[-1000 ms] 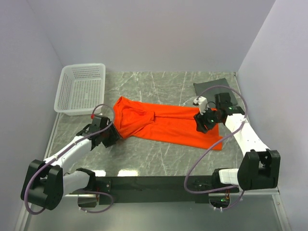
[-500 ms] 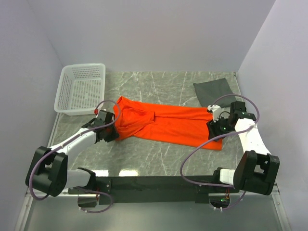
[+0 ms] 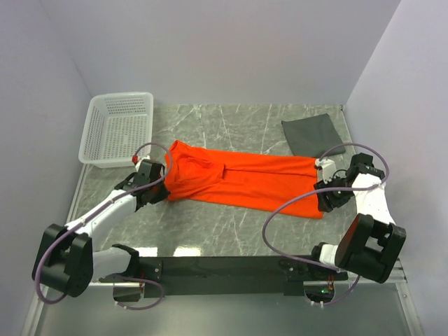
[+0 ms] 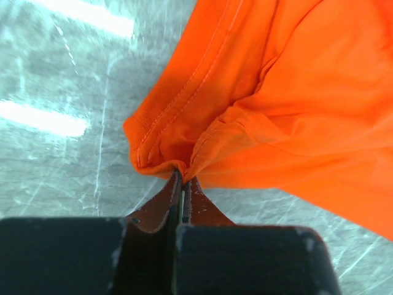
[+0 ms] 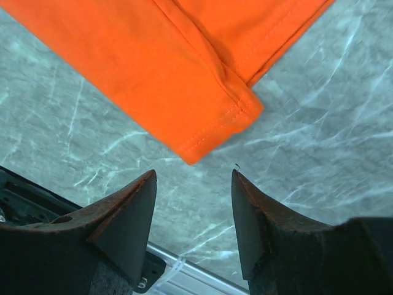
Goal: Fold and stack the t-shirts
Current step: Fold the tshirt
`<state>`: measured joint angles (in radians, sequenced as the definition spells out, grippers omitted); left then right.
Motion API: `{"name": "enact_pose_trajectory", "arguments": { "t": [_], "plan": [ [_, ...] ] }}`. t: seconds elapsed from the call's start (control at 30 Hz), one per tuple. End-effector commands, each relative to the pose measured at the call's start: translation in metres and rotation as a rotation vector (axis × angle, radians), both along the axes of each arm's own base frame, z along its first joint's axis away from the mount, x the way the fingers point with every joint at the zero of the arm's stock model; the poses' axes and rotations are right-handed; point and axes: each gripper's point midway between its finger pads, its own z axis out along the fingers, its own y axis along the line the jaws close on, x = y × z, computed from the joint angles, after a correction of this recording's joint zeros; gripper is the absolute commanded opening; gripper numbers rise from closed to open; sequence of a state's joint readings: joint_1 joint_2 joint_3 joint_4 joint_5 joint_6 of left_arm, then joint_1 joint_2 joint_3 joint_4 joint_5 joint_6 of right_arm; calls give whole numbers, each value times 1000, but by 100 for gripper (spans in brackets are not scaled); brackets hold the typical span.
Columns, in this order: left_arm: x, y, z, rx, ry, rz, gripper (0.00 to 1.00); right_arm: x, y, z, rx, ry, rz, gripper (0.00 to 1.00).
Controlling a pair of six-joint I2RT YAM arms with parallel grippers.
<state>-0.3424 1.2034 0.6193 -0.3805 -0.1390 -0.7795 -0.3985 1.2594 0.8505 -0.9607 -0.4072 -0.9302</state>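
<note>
– Grey-green marble table (image 3: 238,234), veined in white, boxed in by plain pale walls at the back and on both sides. A bright orange t-shirt (image 3: 238,182) lies stretched lengthwise across the middle, more rumpled at its left end.
– What is the left pincer doing?
– The left gripper (image 4: 183,184) sits at the shirt's left end. Its jaws are pressed fully together on a bunched fold of orange cloth beside a stitched seam, and the cloth puckers right at the fingertips.
– And the right one?
– The right gripper (image 5: 193,178) is over bare marble just off the shirt's near right corner. Its jaws stand partly apart, about halfway, holding nothing and touching nothing. The stitched corner of the shirt lies just ahead of the gap between the fingers.
– Where is the second shirt?
– The dark grey t-shirt (image 3: 313,133) lies flat in the far right corner, near the right wall. Its near edge comes just beside the orange shirt's far right corner; whether they touch I cannot tell.
– How much room is there around them?
– A white lattice basket (image 3: 119,129) fills the far left corner, beyond the left arm and apart from the orange shirt. Bare marble runs along the back between basket and grey shirt, and in a broad strip in front of the orange shirt up to the black bar (image 3: 224,267) where the arms are bolted. The right arm stands near the right wall.
</note>
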Motion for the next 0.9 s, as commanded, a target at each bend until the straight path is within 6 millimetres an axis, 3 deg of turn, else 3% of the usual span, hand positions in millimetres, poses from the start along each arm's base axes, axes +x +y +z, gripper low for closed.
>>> {"name": "enact_pose_trajectory", "arguments": {
  "t": [0.0, 0.43, 0.63, 0.83, 0.87],
  "plan": [
    [13, 5, 26, 2, -106, 45, 1, -4, -5, -10, -8, 42, -11, 59],
    [13, 5, 42, -13, -150, 39, 1, 35, -7, -37, 116, 163, -211, 62],
    [12, 13, 42, -25, -166, 81, 1, 39, -2, -49, 164, 217, -248, 62],
    [15, 15, 40, -47, -156, 87, 1, 38, 8, -58, 225, 275, -232, 55],
    [16, 15, 39, -49, -155, 86, 1, 39, 10, -59, 235, 278, -225, 49]
  ]
}}
